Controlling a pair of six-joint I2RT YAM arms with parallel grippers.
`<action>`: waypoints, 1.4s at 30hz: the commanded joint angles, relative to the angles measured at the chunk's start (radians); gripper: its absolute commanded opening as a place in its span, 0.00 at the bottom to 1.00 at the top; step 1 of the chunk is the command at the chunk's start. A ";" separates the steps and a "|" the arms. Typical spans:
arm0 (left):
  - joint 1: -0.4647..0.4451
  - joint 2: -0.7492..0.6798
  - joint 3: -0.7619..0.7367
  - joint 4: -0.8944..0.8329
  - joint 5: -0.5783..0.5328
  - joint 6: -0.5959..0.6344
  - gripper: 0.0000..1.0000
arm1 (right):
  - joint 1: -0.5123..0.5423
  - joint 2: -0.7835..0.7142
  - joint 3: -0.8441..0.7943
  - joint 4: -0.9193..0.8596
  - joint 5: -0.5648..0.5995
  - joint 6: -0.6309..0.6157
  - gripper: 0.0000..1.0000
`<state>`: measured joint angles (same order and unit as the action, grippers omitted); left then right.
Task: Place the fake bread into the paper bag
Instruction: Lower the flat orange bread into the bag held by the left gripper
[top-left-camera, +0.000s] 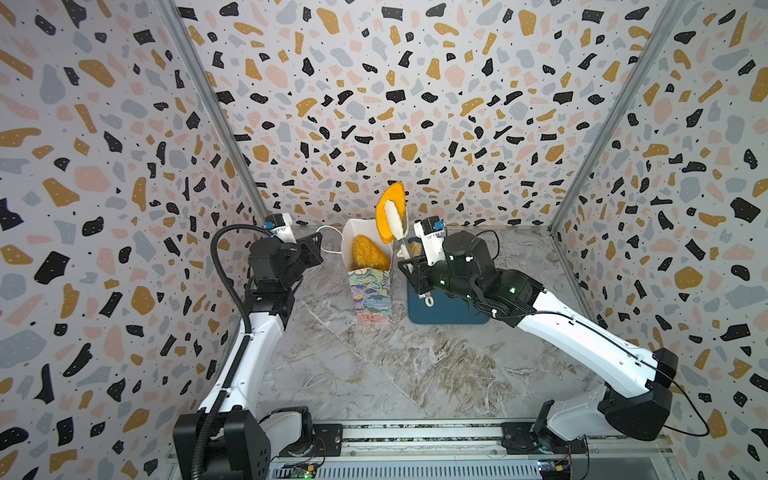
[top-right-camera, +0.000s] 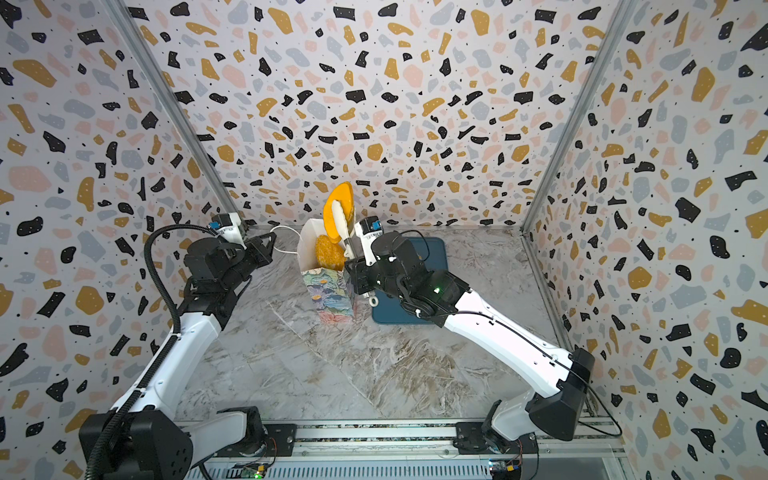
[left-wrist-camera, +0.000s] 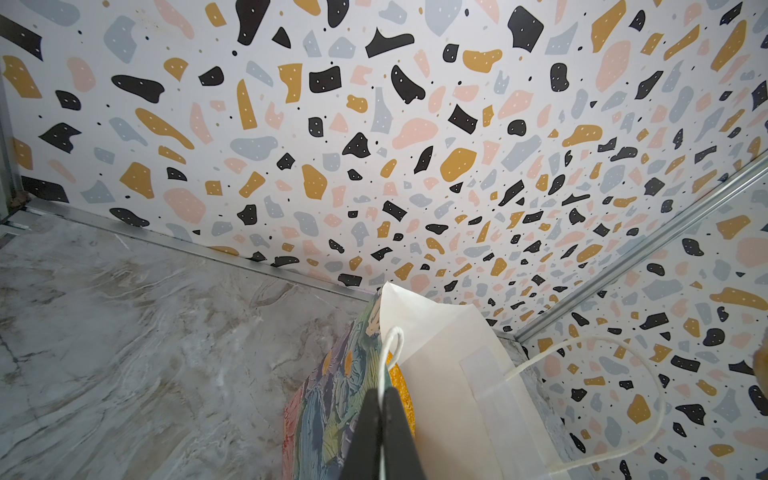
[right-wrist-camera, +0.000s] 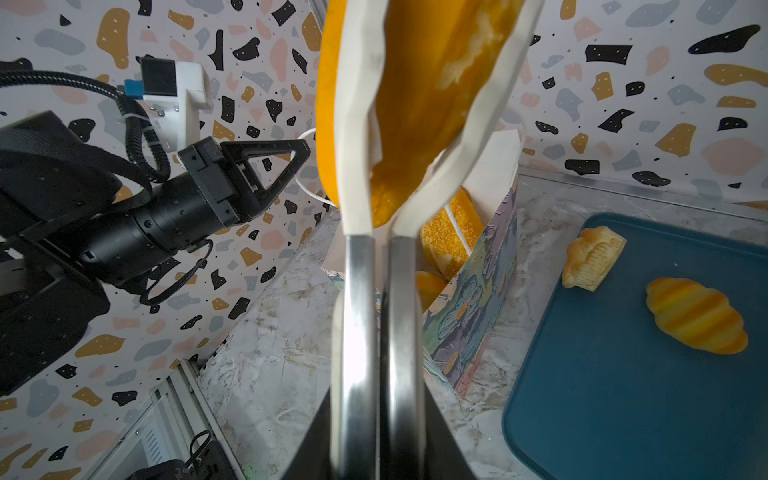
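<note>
The flower-print paper bag (top-left-camera: 370, 293) (top-right-camera: 330, 293) stands upright and open at the back middle, with a seeded loaf (top-left-camera: 369, 252) (right-wrist-camera: 451, 232) inside. My left gripper (top-left-camera: 318, 249) (left-wrist-camera: 381, 399) is shut on the bag's thin white cord handle (left-wrist-camera: 392, 345), to the left of the bag. My right gripper (top-left-camera: 411, 268) (right-wrist-camera: 378, 449) is shut on metal tongs (right-wrist-camera: 361, 291). The white tips of the tongs pinch a smooth orange oval bread (top-left-camera: 395, 193) (top-right-camera: 343, 193) (right-wrist-camera: 432, 83), held on end above the bag's mouth.
A dark-blue tray (top-left-camera: 449, 318) (right-wrist-camera: 623, 395) lies right of the bag, partly under my right arm. A plaited pastry (right-wrist-camera: 592, 262) and a ridged roll (right-wrist-camera: 696, 316) rest on it. Patterned walls close in the back and both sides.
</note>
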<state>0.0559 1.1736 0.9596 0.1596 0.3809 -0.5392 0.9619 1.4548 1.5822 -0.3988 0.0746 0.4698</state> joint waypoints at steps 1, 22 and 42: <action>-0.004 -0.018 -0.013 0.053 0.009 -0.002 0.00 | 0.020 0.009 0.073 0.001 0.034 -0.030 0.27; -0.005 -0.014 -0.012 0.046 0.006 0.000 0.00 | 0.053 0.206 0.272 -0.194 0.071 -0.053 0.27; -0.005 -0.013 -0.012 0.041 -0.001 0.007 0.00 | 0.052 0.263 0.306 -0.275 0.124 -0.060 0.37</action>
<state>0.0555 1.1736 0.9596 0.1596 0.3801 -0.5392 1.0103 1.7290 1.8393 -0.6823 0.1738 0.4168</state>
